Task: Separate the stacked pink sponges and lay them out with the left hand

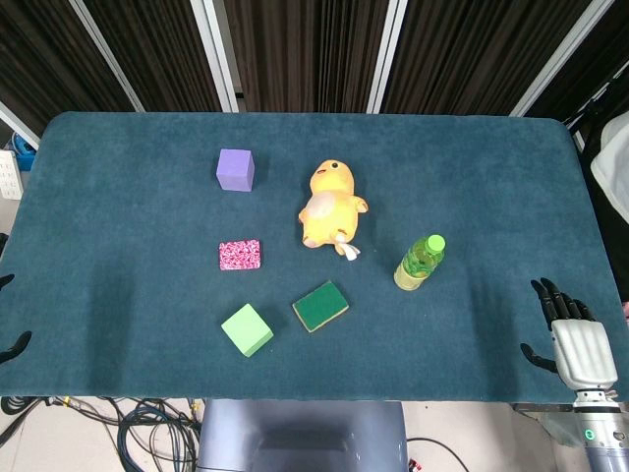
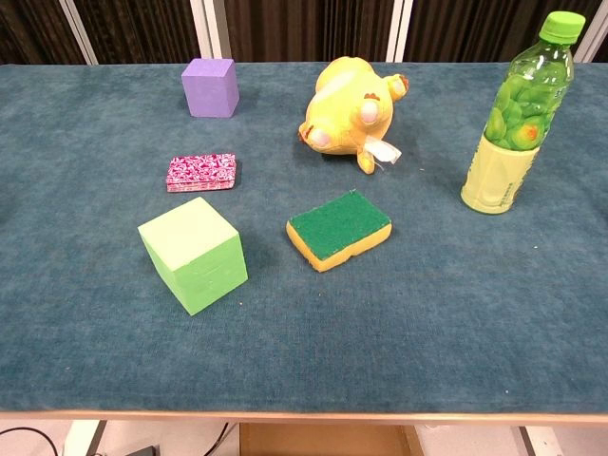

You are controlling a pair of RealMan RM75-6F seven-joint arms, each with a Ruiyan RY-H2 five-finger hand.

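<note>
The pink speckled sponges (image 1: 239,255) lie as one flat stack left of the table's middle; in the chest view the stack (image 2: 201,172) shows thin layers one on another. Only dark fingertips of my left hand (image 1: 12,344) show at the far left edge of the head view, spread apart with nothing between them and far from the stack. At the table's front right corner, my right hand (image 1: 572,339) holds nothing, its fingers apart. Neither hand appears in the chest view.
A light green cube (image 1: 247,328) and a green-topped yellow sponge (image 1: 320,306) lie in front of the stack. Behind it stands a purple cube (image 1: 235,169). A yellow plush duck (image 1: 330,205) and a green bottle (image 1: 421,262) sit to the right on the blue cloth table (image 1: 118,197).
</note>
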